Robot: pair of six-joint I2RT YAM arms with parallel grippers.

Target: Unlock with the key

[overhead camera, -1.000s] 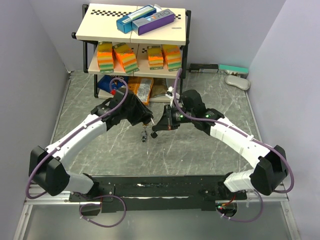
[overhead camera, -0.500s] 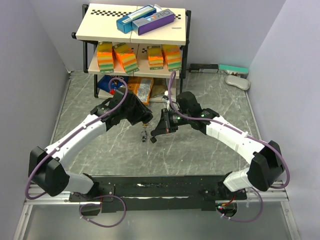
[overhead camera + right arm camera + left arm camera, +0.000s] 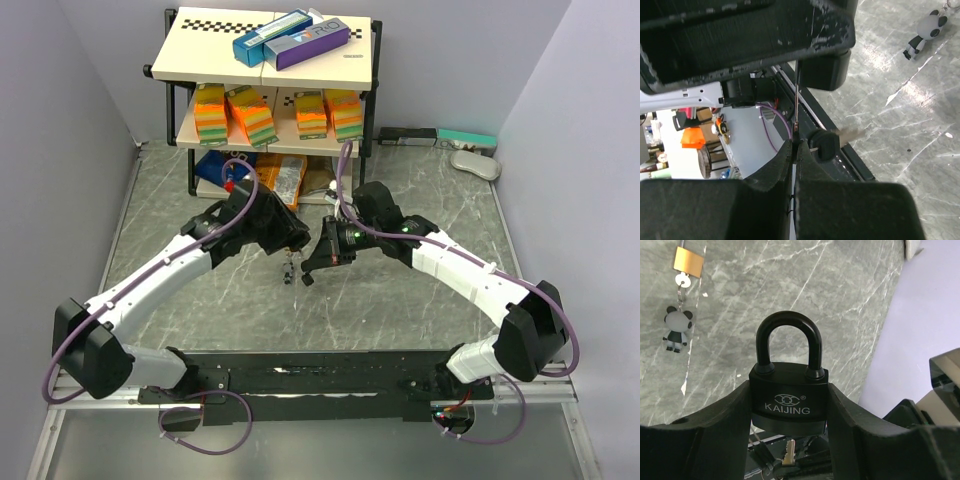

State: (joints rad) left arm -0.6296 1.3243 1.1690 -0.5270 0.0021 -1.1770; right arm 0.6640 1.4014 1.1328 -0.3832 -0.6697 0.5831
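Note:
My left gripper (image 3: 291,241) is shut on a black padlock (image 3: 789,395) marked KAIJING. It holds the lock upright above the table with its shackle closed. My right gripper (image 3: 311,270) is shut on a key (image 3: 796,107) whose thin blade points up at the padlock's underside (image 3: 824,70). In the left wrist view the key's tip (image 3: 788,450) sits just under the lock's base; I cannot tell if it is in the keyhole. A second key with a black head (image 3: 827,144) hangs beside my right fingers.
A brass padlock (image 3: 688,261) with a key and a panda charm (image 3: 676,330) lies on the marble table (image 3: 400,300), under the grippers. A shelf rack (image 3: 270,90) with boxes stands at the back. A few items lie at the back right (image 3: 475,160).
My right gripper has barely moved and still holds the key, close under my left gripper. The left arm has shifted slightly and still holds the padlock.

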